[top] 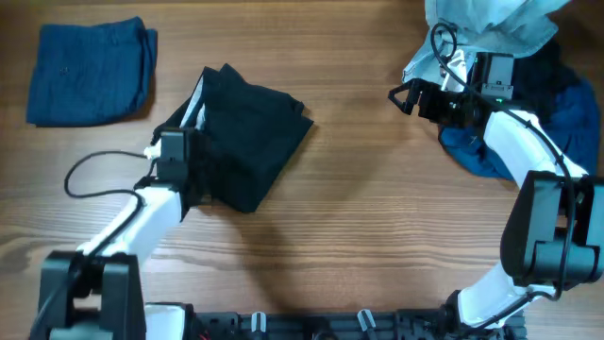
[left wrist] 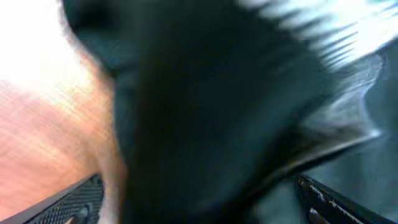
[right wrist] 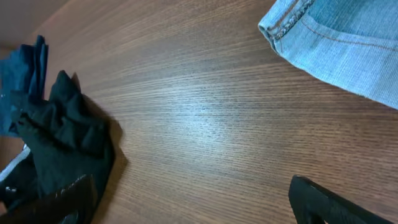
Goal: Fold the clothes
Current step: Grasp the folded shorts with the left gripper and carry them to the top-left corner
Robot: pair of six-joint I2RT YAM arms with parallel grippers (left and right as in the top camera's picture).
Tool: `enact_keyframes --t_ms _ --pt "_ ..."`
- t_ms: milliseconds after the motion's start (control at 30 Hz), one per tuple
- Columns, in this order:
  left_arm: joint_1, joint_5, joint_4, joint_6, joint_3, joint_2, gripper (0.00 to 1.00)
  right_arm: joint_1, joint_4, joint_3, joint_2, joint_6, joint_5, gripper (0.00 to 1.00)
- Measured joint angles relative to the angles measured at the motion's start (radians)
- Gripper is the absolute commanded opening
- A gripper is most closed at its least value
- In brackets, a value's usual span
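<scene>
Left arm comes up from its base at 7 o'clock and reaches toward 1 o'clock, white forearm low and stretched out. Left tool sits at about 9 o'clock of centre. The wrist view is pretty smeared, but its fingers are spread wide apart. Right arm climbs from 5 o'clock, elbow bent, forearm heading to 11 o'clock. Right tool points to 9 o'clock, fingers gaping wide with nothing between them.
</scene>
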Motion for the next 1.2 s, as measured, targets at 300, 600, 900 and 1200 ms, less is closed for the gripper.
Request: enact_keyframes --t_ms 300,600,900,1200 --pt "0.005 -0.005 0.129 0.014 0.011 0.103 0.04 0.0 0.0 0.0 0.0 0.0 0.0 1.0" --pt "0.005 0.013 0.194 0.053 0.0 0.103 0.04 0.0 0.0 0.0 0.0 0.0 0.0 1.0" --pt "0.007 0.014 0.304 0.469 0.087 -0.211 0.04 0.0 0.001 0.0 0.0 0.008 0.0 1.0" --pt "0.138 -0.016 0.461 0.758 0.101 -0.299 0.04 0.0 0.001 0.0 0.0 0.009 -0.017 1.0"
